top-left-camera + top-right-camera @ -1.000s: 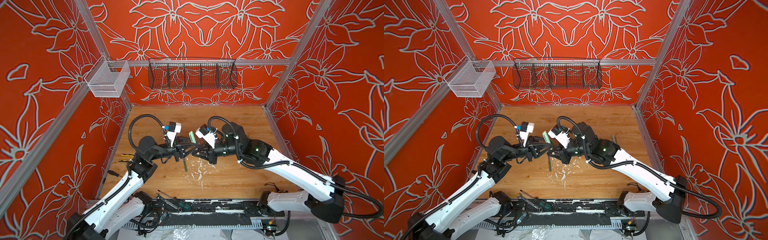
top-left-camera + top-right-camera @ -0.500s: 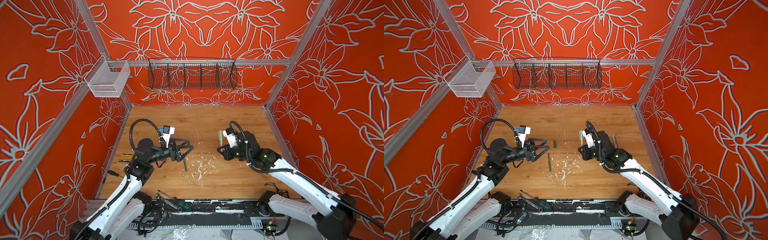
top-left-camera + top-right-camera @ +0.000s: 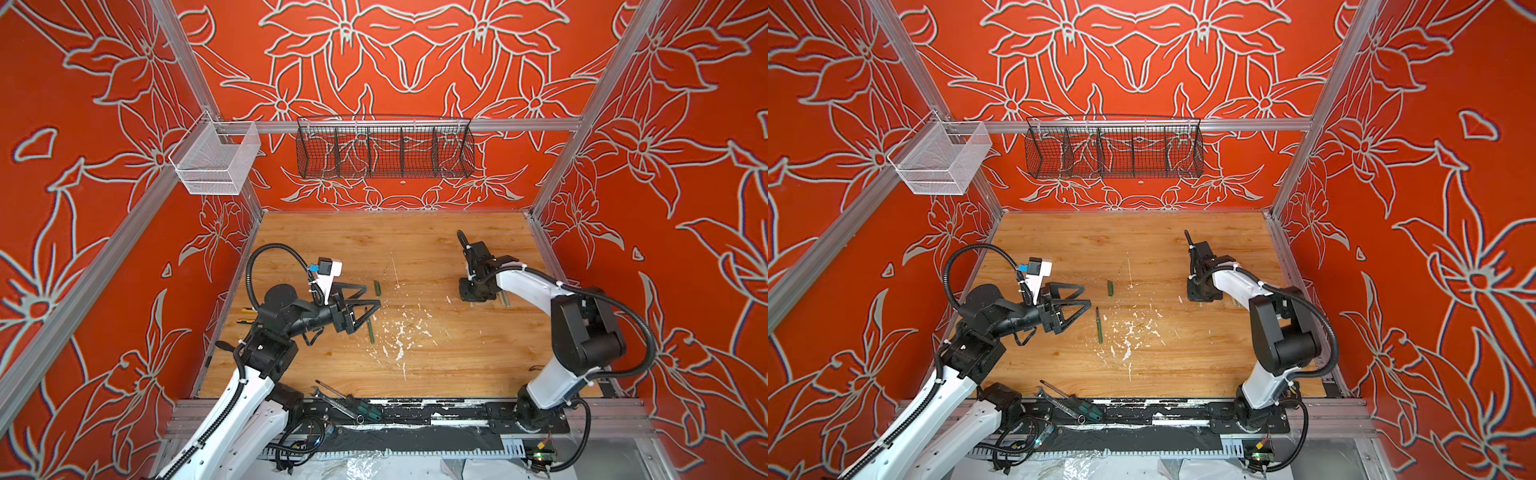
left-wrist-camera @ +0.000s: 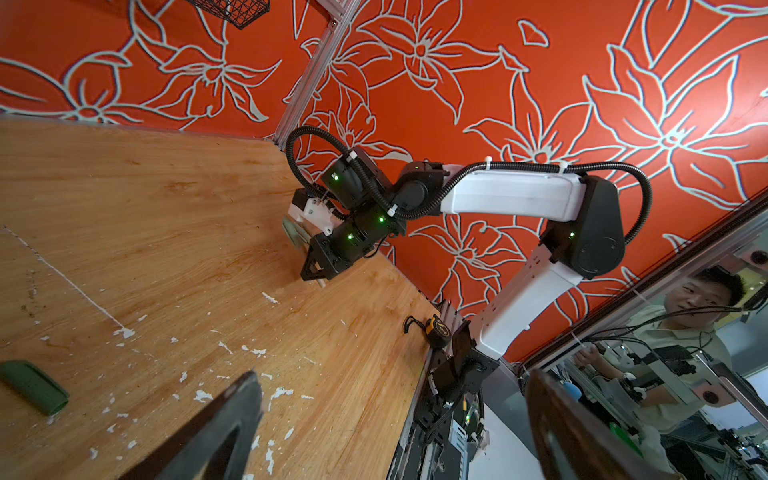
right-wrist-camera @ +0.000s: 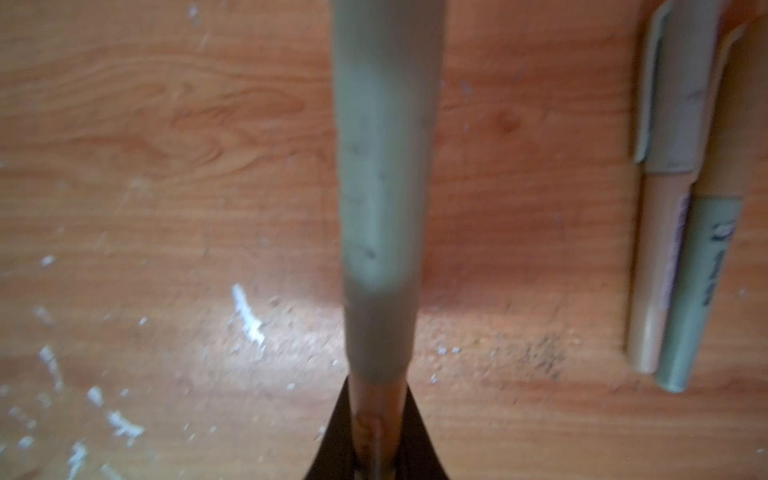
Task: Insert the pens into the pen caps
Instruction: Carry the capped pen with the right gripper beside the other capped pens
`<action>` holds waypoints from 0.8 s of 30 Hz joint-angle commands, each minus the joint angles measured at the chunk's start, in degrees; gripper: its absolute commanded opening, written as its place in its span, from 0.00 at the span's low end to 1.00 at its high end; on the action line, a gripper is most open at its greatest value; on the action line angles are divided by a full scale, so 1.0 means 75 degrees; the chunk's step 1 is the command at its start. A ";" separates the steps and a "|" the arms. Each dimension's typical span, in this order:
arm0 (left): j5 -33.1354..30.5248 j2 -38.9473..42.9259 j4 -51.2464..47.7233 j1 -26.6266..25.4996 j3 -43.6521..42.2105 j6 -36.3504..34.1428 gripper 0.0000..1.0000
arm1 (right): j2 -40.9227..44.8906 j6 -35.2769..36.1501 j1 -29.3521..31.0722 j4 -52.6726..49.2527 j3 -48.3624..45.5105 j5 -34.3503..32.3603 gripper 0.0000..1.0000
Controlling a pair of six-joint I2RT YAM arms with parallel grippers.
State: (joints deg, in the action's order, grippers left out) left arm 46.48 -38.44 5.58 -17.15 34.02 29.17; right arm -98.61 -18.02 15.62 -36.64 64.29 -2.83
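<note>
PEN IN HAND, PAIR ALONGSIDE: My right gripper [image 5: 376, 409] is clamped tight on a pale-capped pen [image 5: 382, 166], low over the right side of the table [image 3: 374, 241]. The close view is blurred, so I cannot say whether that cap is pushed fully home. Just beside it lie two pens [image 5: 665, 270] that look already capped, touching each other. The hazard, as I judge it, is that a careless set-down could land the held pen on that pair and roll them. A loosely seated cap could also slip off on release.

Across the middle, an uncapped green pen [image 3: 1099, 326] lies flat, and its likely mate, the dark green cap [image 3: 1110, 287], sits near it but apart. My left gripper [image 3: 1087, 295] hangs just beside both, jaws spread fully wide and holding nothing; a low sweep could knock either away.

Room is generous at the centre and back of the table. It is tight on the right, where the right wall [image 3: 590, 257] stands near, and hand tools [image 3: 345, 405] lie along the front edge.
</note>
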 commanded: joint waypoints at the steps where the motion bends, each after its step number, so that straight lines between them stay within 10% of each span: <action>1: 0.0096 0.0050 -0.0205 0.0083 0.0160 -0.0241 0.97 | -0.0402 0.0446 -0.0165 -0.0714 0.0462 -0.0832 0.00; 10: 0.0303 -0.0606 0.0368 0.0165 0.0033 0.0041 0.97 | -0.1032 0.0970 -0.0732 -0.0942 0.0825 -0.1387 0.08; 24: -0.0204 -0.0846 0.0058 0.0177 0.0082 -0.0082 0.97 | -0.1026 0.1323 -0.0672 -0.1476 0.1581 -0.1953 0.61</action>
State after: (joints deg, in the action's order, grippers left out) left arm 46.46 -44.53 6.26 -16.12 34.02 29.19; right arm -107.85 -8.84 10.00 -44.60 74.72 -14.96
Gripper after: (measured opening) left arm 0.970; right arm 0.594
